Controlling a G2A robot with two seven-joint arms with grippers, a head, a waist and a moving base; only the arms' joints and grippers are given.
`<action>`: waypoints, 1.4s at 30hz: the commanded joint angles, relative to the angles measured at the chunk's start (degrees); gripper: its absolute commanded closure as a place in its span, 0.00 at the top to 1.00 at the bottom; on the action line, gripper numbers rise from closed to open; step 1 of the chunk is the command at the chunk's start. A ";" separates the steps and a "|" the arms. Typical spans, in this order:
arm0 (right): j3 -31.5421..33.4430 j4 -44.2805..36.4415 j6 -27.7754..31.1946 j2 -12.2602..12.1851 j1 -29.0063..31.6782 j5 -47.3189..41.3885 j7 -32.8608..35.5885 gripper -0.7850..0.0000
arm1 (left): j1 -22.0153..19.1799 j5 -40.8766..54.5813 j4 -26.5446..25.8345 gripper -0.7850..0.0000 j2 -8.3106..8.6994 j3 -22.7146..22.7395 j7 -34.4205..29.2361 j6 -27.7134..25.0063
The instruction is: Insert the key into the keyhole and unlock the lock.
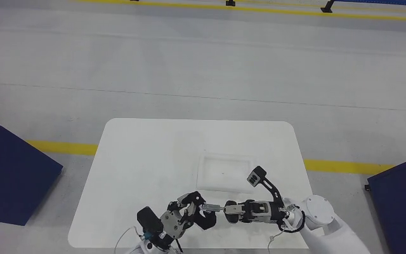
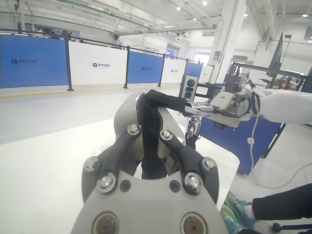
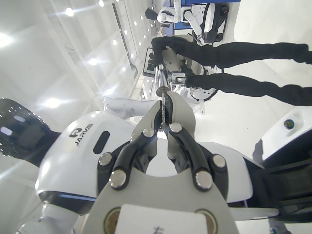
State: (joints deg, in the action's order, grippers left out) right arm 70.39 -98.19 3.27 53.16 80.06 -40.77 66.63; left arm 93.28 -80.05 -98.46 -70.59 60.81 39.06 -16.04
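Key sat edge-on in your right gripper, whose fingers were closed tight on its flat head. Its blade pointed straight at the end of the chrome padlock and touched it; how deep it sat in the keyhole could not be told. Your left gripper was clamped on the padlock's black fabric-covered chain, which bent over to the chrome body. A short chrome stem hung under the body.

In the top view you had both grippers nose to nose at the lower centre of the frame, the left one on the left, the right one on the right, and the padlock bridging them above the white table. A shallow clear tray lay near the frame's middle, apart from both grippers.
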 commanded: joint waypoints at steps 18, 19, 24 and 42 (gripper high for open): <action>-0.15 1.81 -19.02 0.04 -0.25 -9.37 1.85 0.00 | 0.00 -5.07 -0.19 0.00 0.11 0.44 1.45 4.31; -0.16 1.81 -19.58 0.02 -0.30 -9.42 1.86 0.00 | -0.01 -5.21 -0.17 0.00 0.11 0.44 1.54 4.36; -0.34 2.12 -23.97 0.02 -0.37 -11.18 1.23 0.00 | -0.06 -6.94 -0.21 0.00 0.18 0.47 2.23 5.11; -0.97 2.35 -30.07 0.45 0.51 -18.07 -2.91 0.00 | 0.30 -6.17 -0.11 0.00 0.04 1.34 1.26 8.89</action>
State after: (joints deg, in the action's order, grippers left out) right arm 69.50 -95.74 -25.75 53.55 80.43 -57.60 64.77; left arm 93.56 -86.02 -98.54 -70.55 62.13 40.35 -7.37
